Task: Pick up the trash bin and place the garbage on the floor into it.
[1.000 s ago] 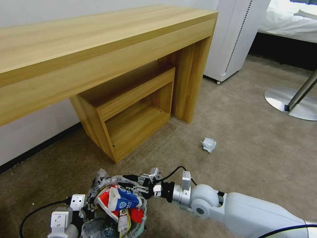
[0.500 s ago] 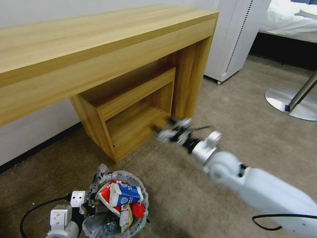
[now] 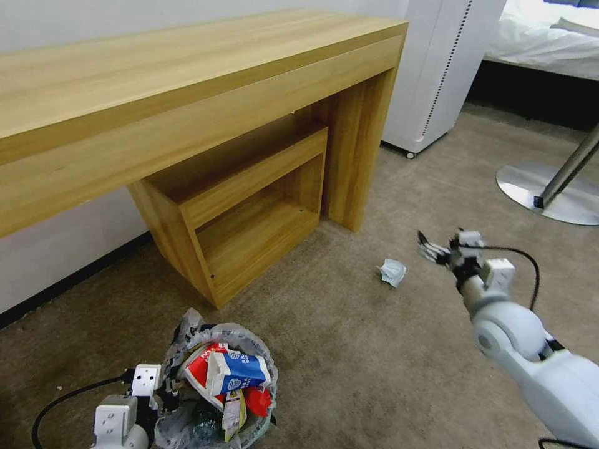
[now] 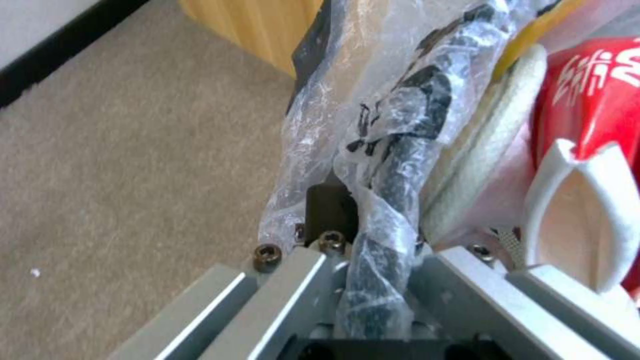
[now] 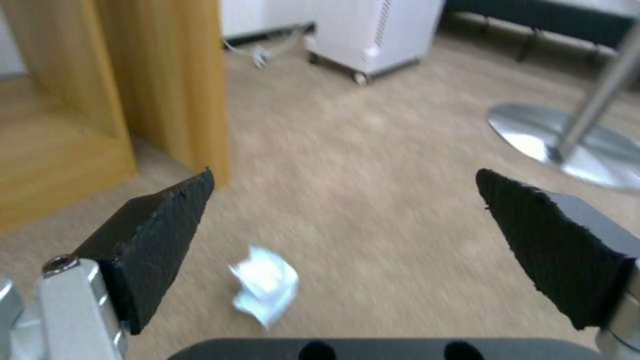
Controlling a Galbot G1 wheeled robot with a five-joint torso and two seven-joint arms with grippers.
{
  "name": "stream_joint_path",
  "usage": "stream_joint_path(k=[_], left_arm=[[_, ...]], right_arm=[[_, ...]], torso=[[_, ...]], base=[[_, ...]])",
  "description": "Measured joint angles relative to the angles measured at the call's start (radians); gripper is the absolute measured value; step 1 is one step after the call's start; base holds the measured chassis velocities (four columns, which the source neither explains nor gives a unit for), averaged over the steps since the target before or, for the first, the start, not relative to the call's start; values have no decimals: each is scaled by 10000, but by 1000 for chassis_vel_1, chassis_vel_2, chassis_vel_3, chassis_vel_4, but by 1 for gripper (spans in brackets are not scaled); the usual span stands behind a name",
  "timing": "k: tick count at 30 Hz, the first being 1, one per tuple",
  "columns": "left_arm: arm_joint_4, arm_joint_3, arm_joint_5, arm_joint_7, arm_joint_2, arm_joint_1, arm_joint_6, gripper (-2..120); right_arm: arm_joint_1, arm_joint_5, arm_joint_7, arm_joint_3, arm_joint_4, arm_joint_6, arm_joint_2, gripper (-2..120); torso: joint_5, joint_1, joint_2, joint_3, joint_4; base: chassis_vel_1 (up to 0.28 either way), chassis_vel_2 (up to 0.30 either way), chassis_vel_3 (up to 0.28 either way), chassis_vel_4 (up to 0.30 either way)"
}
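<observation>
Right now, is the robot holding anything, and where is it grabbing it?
The left gripper holds the trash bin by its bag-covered rim. The right gripper is open and empty above the crumpled paper.

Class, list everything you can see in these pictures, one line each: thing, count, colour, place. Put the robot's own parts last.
Trash bin: one, dark with a clear liner, on the carpet at the robot's near left, full of red wrappers and a blue-white carton.
Crumpled paper: one, white, on the floor right of the desk leg.
Floor: beige carpet.
Desk: one, light wood, against the wall, with a low open shelf unit under it.
Appliance: one, white, on castors, right of the desk.
Pole base: one, round, silver, far right.
Bed: white bedding, top right.
Left gripper: shut on the bin's rim.
Right gripper: open, above the floor near the paper.
</observation>
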Motion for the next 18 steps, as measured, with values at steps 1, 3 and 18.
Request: stream_joint_path(k=[1, 3, 18], left_arm=[[-19, -4, 46, 0, -9, 39, -9, 0], [-30, -29, 125, 13, -7, 106, -39, 0], [-179, -86, 688, 297, -457, 418, -207, 0]], right_arm=[[-144, -57, 61, 46, 20, -37, 55, 100], [-289, -133, 93, 110, 63, -64, 109, 100], [-768, -1350, -129, 318, -13, 64, 262, 100]], torso=[[5, 0, 0, 0, 0], [3, 0, 0, 0, 0], [2, 0, 0, 1, 1]], base=[[0, 0, 0, 0], [-34, -30, -32, -28], [-93, -88, -96, -98]])
